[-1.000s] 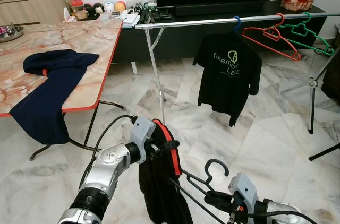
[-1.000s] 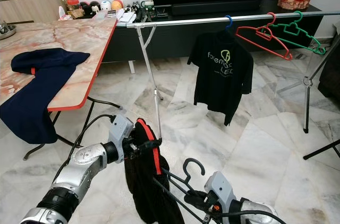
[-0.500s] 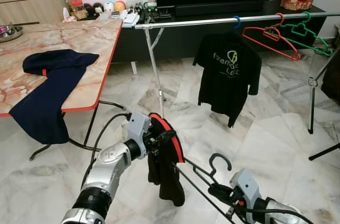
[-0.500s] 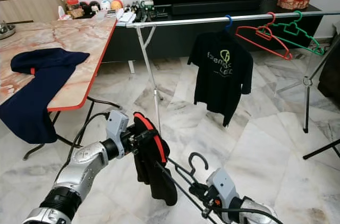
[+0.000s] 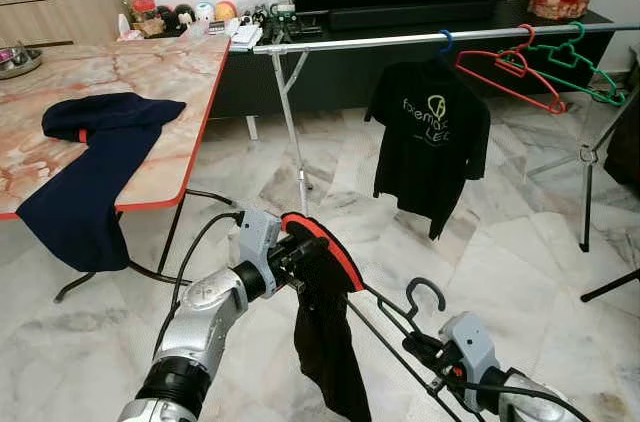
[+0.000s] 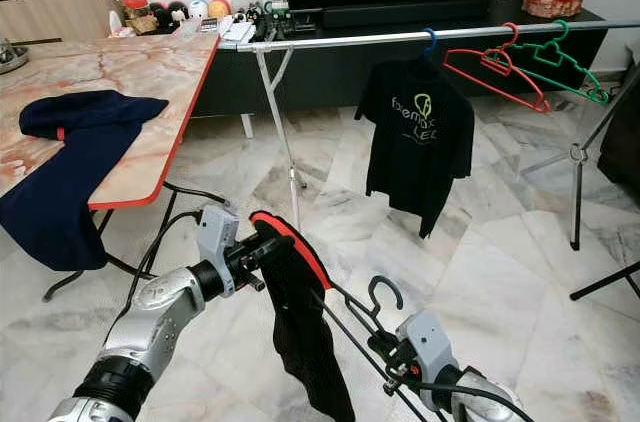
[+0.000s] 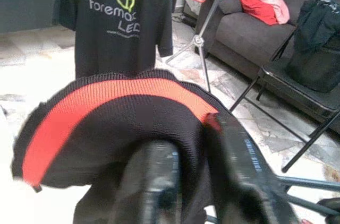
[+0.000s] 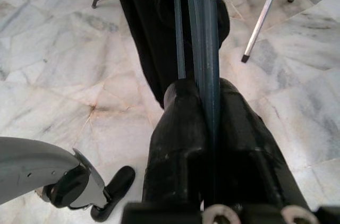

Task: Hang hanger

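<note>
The right gripper (image 5: 432, 354) jaws clamp the black hanger (image 5: 400, 327); the left gripper (image 5: 300, 254) jaws pinch the black garment (image 5: 325, 342) draped on it. The silver rail (image 5: 400, 40) lies ahead, well above both.

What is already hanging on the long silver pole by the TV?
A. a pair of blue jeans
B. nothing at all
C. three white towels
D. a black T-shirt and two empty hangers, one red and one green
D. On the silver pole hangs a black T-shirt with pale lettering, and beside it a red hanger and a green hanger, both bare.
</note>
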